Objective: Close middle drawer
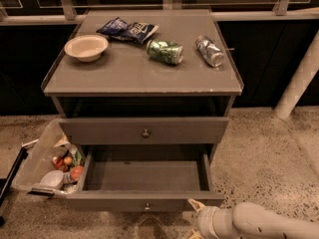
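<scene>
The middle drawer [144, 176] of the grey cabinet is pulled far out, showing a bare grey inside. Its flat front [114, 201] carries a small round knob [146, 206]. My gripper [195, 217] is at the bottom of the view, low in front of the right end of the drawer front, very close to it or touching it. My white arm [259, 224] comes in from the lower right. The drawer above it [144, 131], also with a knob, stands nearly shut. No lower drawer is in view.
On the cabinet top [124, 78] lie a cream bowl [85, 47], a blue chip bag [127, 29], a green can [165, 51] and a silver can [209, 51]. A clear bin of rubbish [50, 163] leans at the cabinet's left. A white post [299, 78] stands at the right.
</scene>
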You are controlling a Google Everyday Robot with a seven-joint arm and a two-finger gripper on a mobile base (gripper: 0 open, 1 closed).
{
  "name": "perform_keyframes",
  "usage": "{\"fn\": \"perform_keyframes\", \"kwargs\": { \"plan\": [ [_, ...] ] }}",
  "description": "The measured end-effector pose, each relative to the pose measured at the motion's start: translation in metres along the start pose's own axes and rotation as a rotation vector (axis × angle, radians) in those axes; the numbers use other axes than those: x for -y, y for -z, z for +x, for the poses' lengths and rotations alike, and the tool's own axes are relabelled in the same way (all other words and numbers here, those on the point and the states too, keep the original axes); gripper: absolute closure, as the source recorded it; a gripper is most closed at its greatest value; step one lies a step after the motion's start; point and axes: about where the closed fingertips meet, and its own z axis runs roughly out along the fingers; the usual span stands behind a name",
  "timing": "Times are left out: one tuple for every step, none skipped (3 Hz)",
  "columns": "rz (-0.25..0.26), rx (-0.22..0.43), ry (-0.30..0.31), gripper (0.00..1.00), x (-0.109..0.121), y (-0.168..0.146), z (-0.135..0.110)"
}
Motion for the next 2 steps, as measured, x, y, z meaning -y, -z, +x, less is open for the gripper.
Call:
{"fn": "perform_keyframes", "kwargs": {
  "plan": [
    [0.039,0.042,0.025,0.42,0.036,-0.011,-0.017],
    [0.078,0.078,0.050,0.64,0.080,-0.020,-0.033]
  ]
}}
